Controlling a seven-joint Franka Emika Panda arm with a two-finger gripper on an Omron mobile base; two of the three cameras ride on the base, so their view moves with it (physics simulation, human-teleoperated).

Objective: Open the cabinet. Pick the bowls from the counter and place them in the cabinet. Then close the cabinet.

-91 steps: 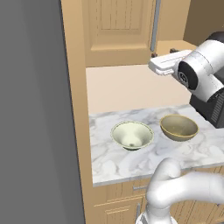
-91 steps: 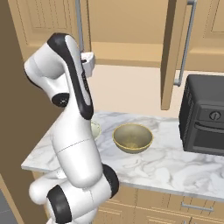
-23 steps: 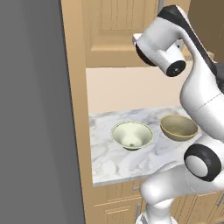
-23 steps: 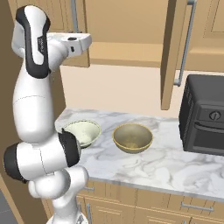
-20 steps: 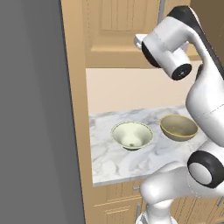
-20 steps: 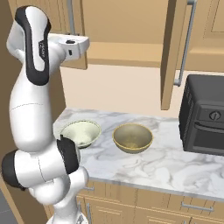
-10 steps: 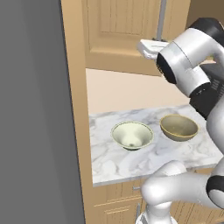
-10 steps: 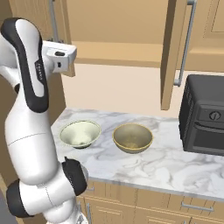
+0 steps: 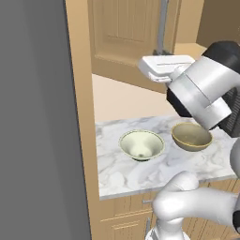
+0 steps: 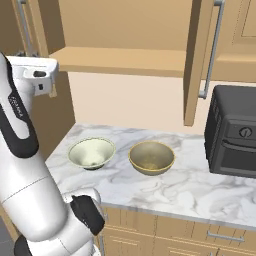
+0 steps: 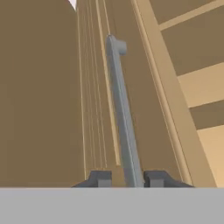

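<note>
You have the cabinet [image 10: 125, 30] with both doors swung open above the marble worktop [image 10: 190, 187], its shelf bare. On the worktop the cream bowl [image 9: 141, 145] sits just left of the tan bowl [image 9: 191, 137], close but apart. Your claw [image 11: 129, 178] is open around the left door's grey bar handle [image 11: 120, 105], at its lower end.

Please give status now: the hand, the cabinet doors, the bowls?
Hand open around left door handle. Both cabinet doors open. Both bowls, cream and tan, on counter. Nothing in the way.
</note>
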